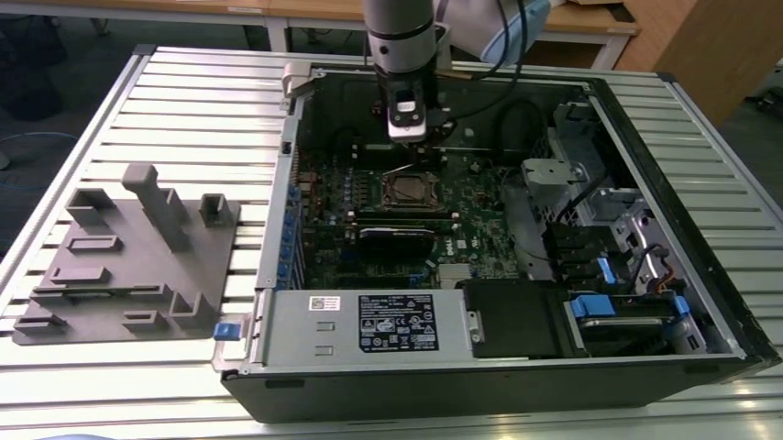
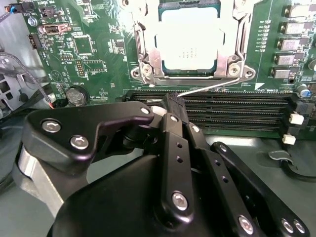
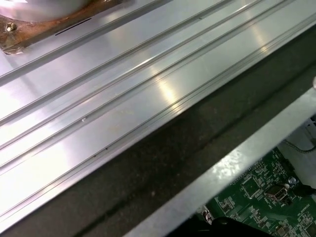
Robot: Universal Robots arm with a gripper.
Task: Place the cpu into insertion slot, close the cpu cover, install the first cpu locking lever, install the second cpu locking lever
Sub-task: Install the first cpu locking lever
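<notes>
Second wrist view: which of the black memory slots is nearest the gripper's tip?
The memory slot directly beside the insertion slot; the gripper ends at it, while the other slots lie farther from the socket.

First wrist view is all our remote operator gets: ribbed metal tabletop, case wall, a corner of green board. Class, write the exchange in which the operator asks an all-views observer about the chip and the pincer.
Operator: Is the chip in its socket?
Observer: Yes. In the second wrist view the small square silver-grey chip lies in the silver-rimmed square socket, framed by the thin silvery cover plate.
Operator: Where is the pincer?
Observer: The black pincer is beside the socket, at the end of a thin silver wire lever and over the long black memory slots. I cannot tell whether it touches the lever.
</notes>
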